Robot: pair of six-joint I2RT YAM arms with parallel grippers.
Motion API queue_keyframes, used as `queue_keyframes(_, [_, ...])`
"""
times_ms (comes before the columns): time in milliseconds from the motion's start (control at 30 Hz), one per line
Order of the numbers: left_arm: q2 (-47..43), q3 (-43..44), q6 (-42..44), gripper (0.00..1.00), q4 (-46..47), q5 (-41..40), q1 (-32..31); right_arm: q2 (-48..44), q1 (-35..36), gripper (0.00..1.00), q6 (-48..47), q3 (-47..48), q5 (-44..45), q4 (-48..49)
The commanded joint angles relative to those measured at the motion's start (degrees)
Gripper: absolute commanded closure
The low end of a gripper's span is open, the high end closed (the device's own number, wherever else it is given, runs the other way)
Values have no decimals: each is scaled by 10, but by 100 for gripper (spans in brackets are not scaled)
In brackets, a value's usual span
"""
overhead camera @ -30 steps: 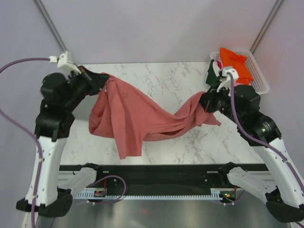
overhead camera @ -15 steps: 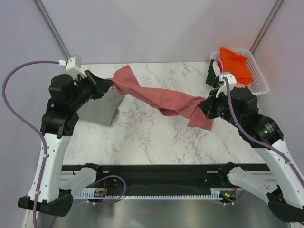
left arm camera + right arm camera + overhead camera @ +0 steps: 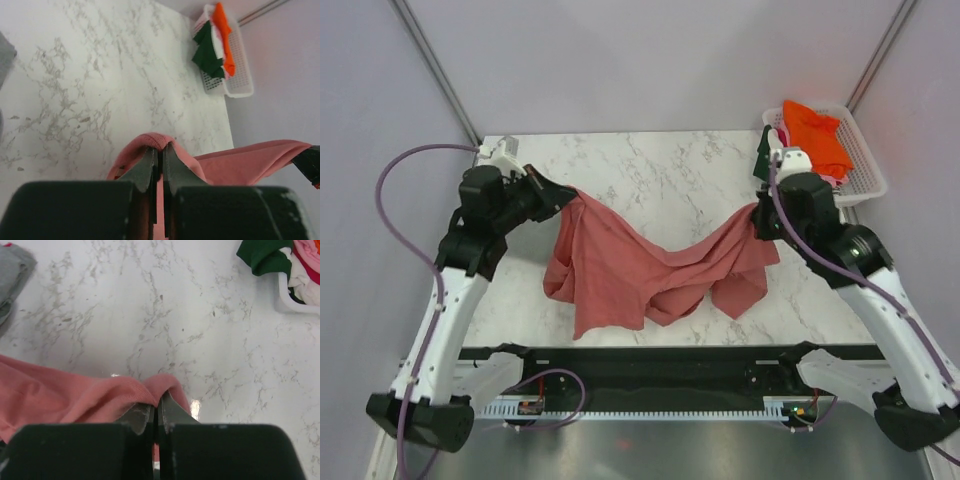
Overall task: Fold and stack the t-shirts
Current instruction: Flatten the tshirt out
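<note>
1. The left gripper (image 3: 160, 150), well apart from the basket (image 3: 865, 160), and the right gripper (image 3: 159, 400), near it, each pinch an edge of the salmon t-shirt (image 3: 640, 265); both pinches want holding firm.
2. The t-shirt sags between them, crumpled low over the worktop (image 3: 660, 160); I would draw it taut and level first.
3. Lay it flat short of the basket.

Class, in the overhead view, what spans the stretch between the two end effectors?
The salmon-pink t-shirt sags between the left end effector and the right end effector, each clamped on it, in the top external view.
</note>
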Motion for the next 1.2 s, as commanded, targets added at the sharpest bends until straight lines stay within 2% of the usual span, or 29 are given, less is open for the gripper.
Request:
queue_keyframes(0, [79,-25,-57,98,85,-36,3,139,-42,100,-9,-9,-7,104])
queue_keyframes(33, [122,-22,-59,94,104,-45,3,169,-66,86,3,-1,-14,118])
queue_keyframes(67, [150,-16,-61,74,106,-64,3,198,-76,31,29,7,-5,126])
queue_keyframes(100, [175,-8,-60,50,106,-71,4,246,-84,19,38,15,-5,135])
queue_keyframes(133, [218,12,-57,21,100,-76,4,262,-90,14,43,28,-11,136])
queue_keyframes(167, [234,21,-52,12,94,-76,4,271,-93,13,46,28,-18,141])
queue_keyframes(200, [242,28,-41,11,86,-75,4,265,-92,13,49,21,-32,158])
queue_keyframes(300, [227,10,-23,10,84,-91,3,226,-93,13,51,-42,-27,186])
queue_keyframes(433, [169,-62,-5,6,83,-110,3,183,-99,16,65,-128,9,191])
queue_keyframes(600, [67,-149,-9,7,81,-77,2,118,-106,26,79,-220,-40,231])
queue_keyframes(700, [26,-212,0,10,65,-53,3,110,-107,27,86,-275,-97,262])
queue_keyframes(800, [2,-254,4,14,45,-49,3,103,-107,27,93,-299,-114,288])
queue_keyframes(833, [-10,-264,3,18,34,-48,3,101,-107,27,93,-306,-115,293])
queue_keyframes(967, [-19,-313,-25,25,6,-59,3,91,-107,27,95,-313,-113,298])
queue_keyframes(1033, [-20,-344,-32,36,1,-52,2,85,-107,26,98,-315,-114,301])
queue_keyframes(1067, [-29,-355,-45,39,-3,-50,-2,83,-107,26,99,-315,-115,301])
queue_keyframes(1167, [-59,-387,-83,39,-10,-94,-48,81,-107,26,98,-317,-116,302])
